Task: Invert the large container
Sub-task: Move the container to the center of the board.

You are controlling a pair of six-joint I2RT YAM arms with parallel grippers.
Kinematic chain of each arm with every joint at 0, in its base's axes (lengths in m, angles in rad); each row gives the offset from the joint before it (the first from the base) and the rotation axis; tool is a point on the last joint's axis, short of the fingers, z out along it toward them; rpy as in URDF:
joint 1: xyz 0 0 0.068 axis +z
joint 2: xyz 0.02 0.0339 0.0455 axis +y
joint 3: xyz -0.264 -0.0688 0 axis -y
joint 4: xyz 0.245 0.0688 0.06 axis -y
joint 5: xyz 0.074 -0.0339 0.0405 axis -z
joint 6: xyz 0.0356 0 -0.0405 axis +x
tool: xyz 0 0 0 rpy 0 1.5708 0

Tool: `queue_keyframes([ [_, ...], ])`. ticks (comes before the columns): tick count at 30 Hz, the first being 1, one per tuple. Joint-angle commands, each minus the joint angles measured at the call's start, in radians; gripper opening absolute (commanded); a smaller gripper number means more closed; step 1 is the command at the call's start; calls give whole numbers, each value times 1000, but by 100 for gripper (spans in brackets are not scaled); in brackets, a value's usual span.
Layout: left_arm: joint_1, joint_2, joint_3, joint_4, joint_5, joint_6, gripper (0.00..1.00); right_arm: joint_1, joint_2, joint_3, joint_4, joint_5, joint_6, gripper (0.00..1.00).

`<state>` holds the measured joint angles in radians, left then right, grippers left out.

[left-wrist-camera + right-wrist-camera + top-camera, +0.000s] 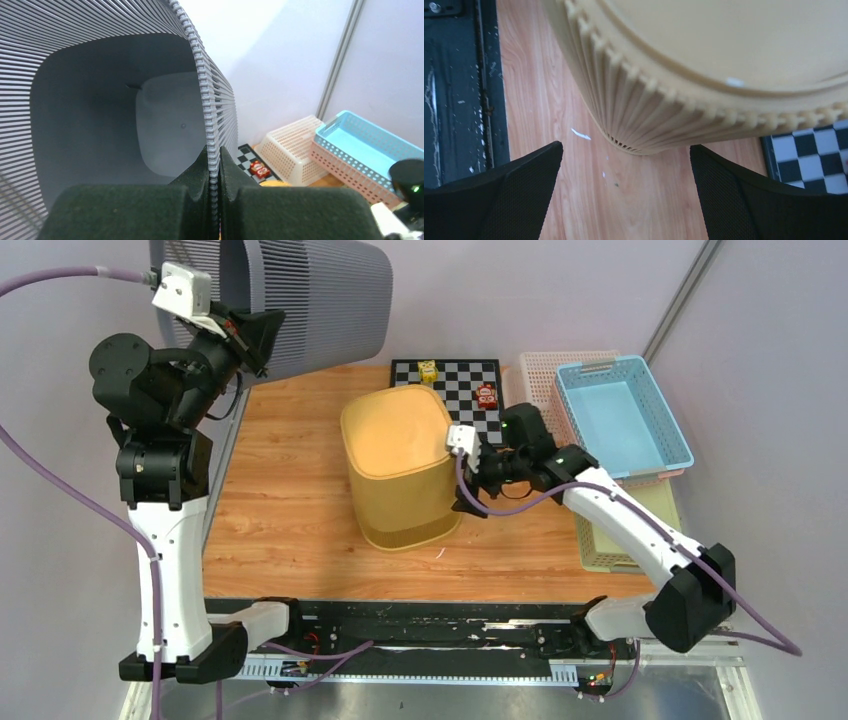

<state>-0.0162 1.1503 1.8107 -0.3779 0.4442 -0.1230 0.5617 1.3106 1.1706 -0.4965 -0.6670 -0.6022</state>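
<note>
A large grey ribbed bin (310,300) hangs tilted in the air at the back left, its open mouth facing my left wrist camera (100,125). My left gripper (262,335) is shut on its rim (214,165). A yellow ribbed bin (395,455) stands on the wooden table (280,500) in the middle, its upper face closed. My right gripper (462,475) is open and empty beside the yellow bin's right side. In the right wrist view (626,147) its fingers straddle the bin's lower corner (724,60) without touching it.
A checkered mat (460,380) at the back holds a small yellow toy (428,370) and a red toy (487,395). A blue basket (625,415) sits stacked on a pink one at the right, with a white basket (545,375) behind and a pale yellow tray (610,540) beneath.
</note>
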Motion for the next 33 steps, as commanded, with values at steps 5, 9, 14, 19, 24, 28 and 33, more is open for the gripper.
queue_keyframes([
  [5, 2, 47, 132, 215, 30, -69, 0, 243, 208, 138, 214, 11, 281, 100],
  [9, 2, 65, 125, 229, 56, -97, 0, 280, 311, 311, 100, -95, 312, 100],
  [14, -23, 79, 99, 216, 104, -79, 0, 235, 170, 368, -133, -113, 165, 100],
  [19, -135, 106, 127, 147, 98, 18, 0, 179, -121, 354, -508, -61, -147, 100],
  [24, -314, 180, 210, 65, 66, 117, 0, 84, -357, 284, -564, 54, -190, 100],
  [28, -484, 238, 256, -42, 41, 249, 0, 12, -464, 331, -566, 211, -191, 100],
  [33, -634, 283, 250, -201, 54, 415, 0, -42, -554, 433, -579, 268, -197, 100],
])
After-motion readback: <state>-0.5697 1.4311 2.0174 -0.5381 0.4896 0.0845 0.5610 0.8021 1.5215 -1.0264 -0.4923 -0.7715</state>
